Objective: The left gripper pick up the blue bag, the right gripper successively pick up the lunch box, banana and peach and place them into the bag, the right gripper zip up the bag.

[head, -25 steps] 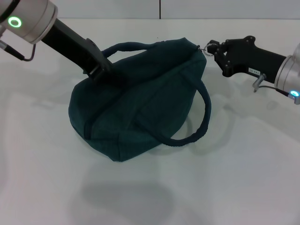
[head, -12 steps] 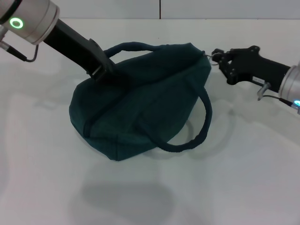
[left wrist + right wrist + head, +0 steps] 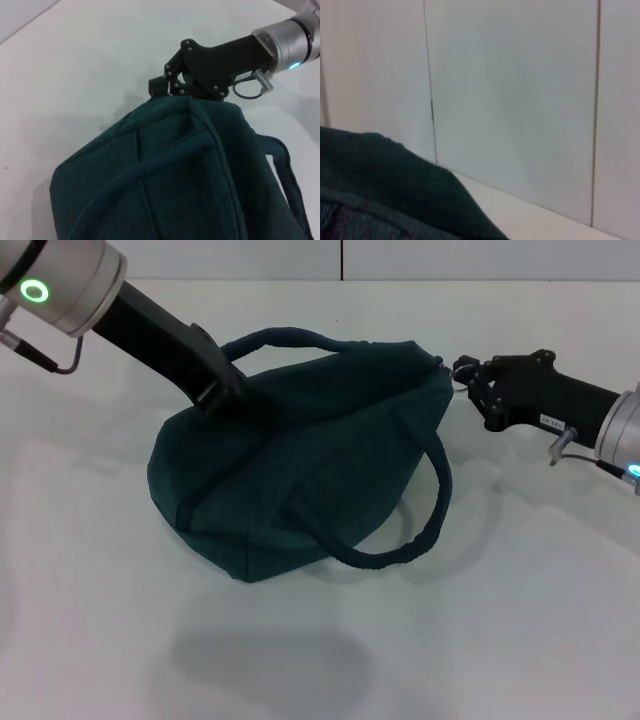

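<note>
The blue bag (image 3: 300,470) lies on the white table (image 3: 520,640), closed along its top, with one loop handle arched at the far side and the other drooping toward me. My left gripper (image 3: 222,395) is clamped on the bag's upper left part. At the bag's right end my right gripper (image 3: 462,372) is pinched on the metal zip pull. The left wrist view shows the bag (image 3: 175,175) from above, with the right gripper (image 3: 167,89) at its far tip. The bag's fabric (image 3: 380,200) fills a corner of the right wrist view. Lunch box, banana and peach are out of view.
A pale panelled wall (image 3: 510,100) stands behind the table. Bare white tabletop surrounds the bag on all sides. The near loop handle (image 3: 425,525) lies out to the right, below my right arm.
My right gripper has moved slightly down with the zip pull, and the bag's right end has shifted a little with it. The left gripper has held its place.
</note>
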Tool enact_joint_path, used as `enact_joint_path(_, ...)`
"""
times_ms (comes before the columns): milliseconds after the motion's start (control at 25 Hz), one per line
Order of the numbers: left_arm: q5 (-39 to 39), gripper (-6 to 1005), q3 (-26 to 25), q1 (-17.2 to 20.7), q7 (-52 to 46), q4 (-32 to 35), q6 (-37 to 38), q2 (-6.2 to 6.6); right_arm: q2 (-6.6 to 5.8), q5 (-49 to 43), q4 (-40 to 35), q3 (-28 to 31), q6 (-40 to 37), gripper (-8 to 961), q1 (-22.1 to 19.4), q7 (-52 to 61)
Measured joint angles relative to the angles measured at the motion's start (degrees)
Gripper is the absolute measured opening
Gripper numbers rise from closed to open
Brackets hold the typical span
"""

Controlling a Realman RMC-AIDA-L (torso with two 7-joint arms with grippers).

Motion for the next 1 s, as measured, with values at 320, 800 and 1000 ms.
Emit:
enact_joint_path(320, 0.1, 42, 0.1, 0.1, 0.0, 0.0, 0.3, -0.14, -1.9, -0.2, -2.0, -4.4, -0.9, 90, -0.3, 8.7)
enact_joint_path(800, -6.6, 41, 0.0, 0.0, 0.5, 0.0, 3.6, 0.69, -4.97, -2.6, -3.9, -1.5, -2.9, 92, 0.3, 15.2)
enact_joint_path(1000, -7.2, 46, 0.0, 0.2, 0.4, -0.1, 3.6, 0.86, -3.7, -8.5, -4.0, -1.4, -0.7, 93, 0.8, 17.6)
